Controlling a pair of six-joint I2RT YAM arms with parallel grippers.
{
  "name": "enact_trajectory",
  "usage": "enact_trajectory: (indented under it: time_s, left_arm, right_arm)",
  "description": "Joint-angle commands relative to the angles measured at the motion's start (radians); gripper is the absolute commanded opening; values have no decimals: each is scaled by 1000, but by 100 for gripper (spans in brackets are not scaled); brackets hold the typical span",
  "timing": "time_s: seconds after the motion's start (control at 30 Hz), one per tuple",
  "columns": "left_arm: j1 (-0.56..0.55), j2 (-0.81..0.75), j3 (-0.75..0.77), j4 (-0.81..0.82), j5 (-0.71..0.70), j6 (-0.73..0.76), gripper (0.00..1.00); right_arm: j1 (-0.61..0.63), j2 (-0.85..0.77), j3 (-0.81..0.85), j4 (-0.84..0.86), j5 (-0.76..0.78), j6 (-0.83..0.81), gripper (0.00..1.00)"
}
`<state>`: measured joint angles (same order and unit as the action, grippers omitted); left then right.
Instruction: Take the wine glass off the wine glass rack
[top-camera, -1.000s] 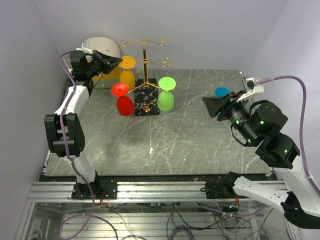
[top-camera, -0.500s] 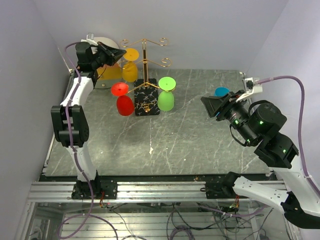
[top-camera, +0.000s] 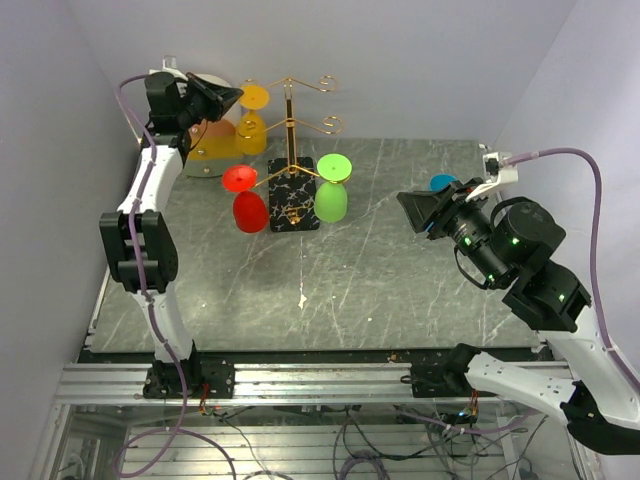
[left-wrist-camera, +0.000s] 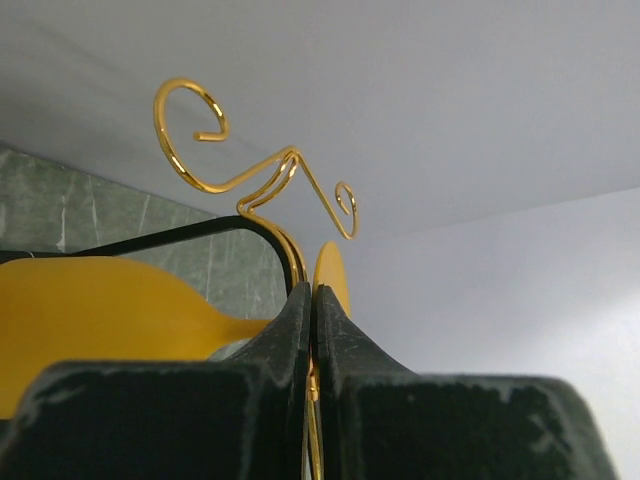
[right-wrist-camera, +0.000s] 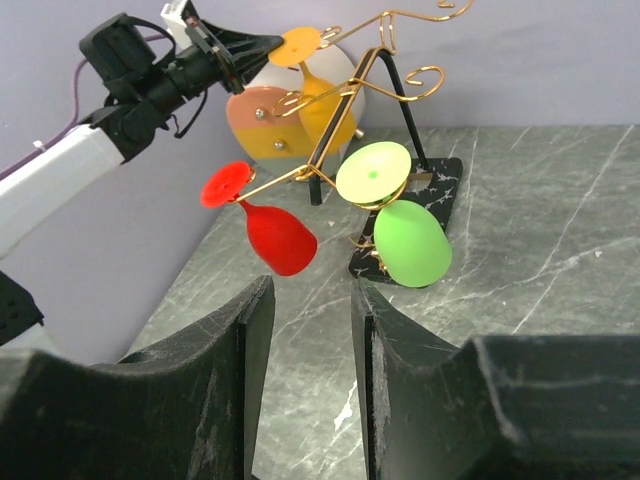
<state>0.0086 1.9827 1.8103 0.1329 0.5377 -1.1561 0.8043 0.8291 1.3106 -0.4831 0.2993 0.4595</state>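
Note:
The gold wine glass rack (top-camera: 288, 130) stands on its black marble base (top-camera: 293, 207) at the back left. A red glass (top-camera: 248, 210) and a green glass (top-camera: 331, 202) hang upside down from its lower arms. My left gripper (top-camera: 226, 98) is shut on the stem of the yellow wine glass (top-camera: 250, 130), held high beside the rack's upper left arm. In the left wrist view the fingers (left-wrist-camera: 313, 290) pinch the stem, with the yellow bowl (left-wrist-camera: 90, 310) on the left and a gold wire arm (left-wrist-camera: 250, 175) close behind. My right gripper (top-camera: 420, 210) is open and empty at mid right.
A round white-and-orange drawer box (top-camera: 210, 150) stands behind the yellow glass by the left wall. A small blue object (top-camera: 443, 183) lies behind my right gripper. The right wrist view shows the red glass (right-wrist-camera: 275, 235), the green glass (right-wrist-camera: 408, 243) and the left gripper (right-wrist-camera: 245, 45).
My left gripper has carried the yellow glass upward and a little to the back left along the rack's arm. My right gripper has drifted slightly left.

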Motion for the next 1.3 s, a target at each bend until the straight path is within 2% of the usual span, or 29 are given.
enact_trajectory:
  time_s: [0.0, 0.2, 0.4, 0.7, 0.93, 1.07, 1.17, 1.27]
  left_arm:
    - [27, -143, -6, -42, -94, 81, 7]
    - [31, -277, -6, -35, -130, 120, 7]
    - [31, -436, -86, 131, -59, -21, 7]
    - [31, -724, -402, 543, 77, -330, 7]
    - [21, -871, -676, 1054, 169, -695, 7]
    - [19, -919, -776, 1324, 178, -878, 7]
    - [20, -964, -822, 1386, 183, -919, 7]
    - [19, -1014, -856, 1412, 192, -929, 7]
  right_arm:
    - [0, -2, 4, 17, 1, -2, 36]
    - [0, 24, 2, 22, -28, -6, 36]
    - [0, 41, 0, 58, -87, -19, 36]
    - [0, 90, 7, 149, -300, -62, 36]
    - [1, 79, -47, 281, -429, -120, 36]
    - [0, 105, -12, 266, -457, -174, 43]
    - [1, 128, 16, 257, -504, -218, 53]
    - [0, 147, 33, 230, -527, -296, 68]
